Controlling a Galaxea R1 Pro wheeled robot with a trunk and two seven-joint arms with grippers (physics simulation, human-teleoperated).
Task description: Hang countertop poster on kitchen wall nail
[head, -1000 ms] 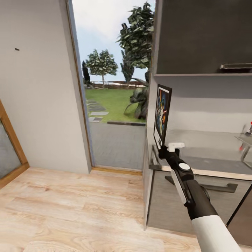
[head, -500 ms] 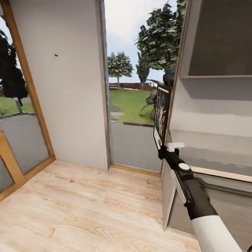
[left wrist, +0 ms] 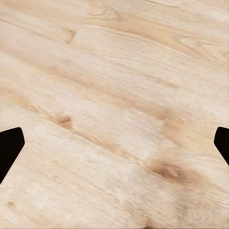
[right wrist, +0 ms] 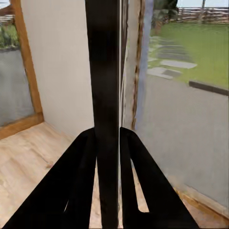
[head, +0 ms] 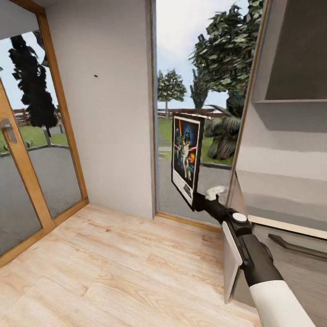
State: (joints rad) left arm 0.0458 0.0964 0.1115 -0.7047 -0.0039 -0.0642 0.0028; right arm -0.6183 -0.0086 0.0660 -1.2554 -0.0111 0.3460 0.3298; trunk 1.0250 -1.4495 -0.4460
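The poster (head: 186, 156) stands upright in the air, held at its lower corner by my right gripper (head: 196, 203), which is shut on it. Its face with colourful figures on dark blue is turned partly toward the head camera. In the right wrist view the poster (right wrist: 105, 86) is edge-on, a black bar clamped between both fingers (right wrist: 81, 167). A tiny dark wall nail (head: 96, 76) sticks from the pale grey wall, up and left of the poster. The countertop's edge (head: 286, 227) runs along the right. My left gripper (left wrist: 114, 143) hangs open over the wooden floor.
A wood-framed glass door (head: 27, 150) is at the left, with a tall window (head: 200, 91) onto the garden beside the nail wall. Dark cabinets (head: 295, 50) and a cabinet side panel (head: 231, 263) crowd the right. Light wooden floor (head: 113, 263) spreads in front.
The whole view has swung left, bringing in the glass door and shifting the nail rightward. My right arm has carried the poster left, away from the counter, showing more of its face.
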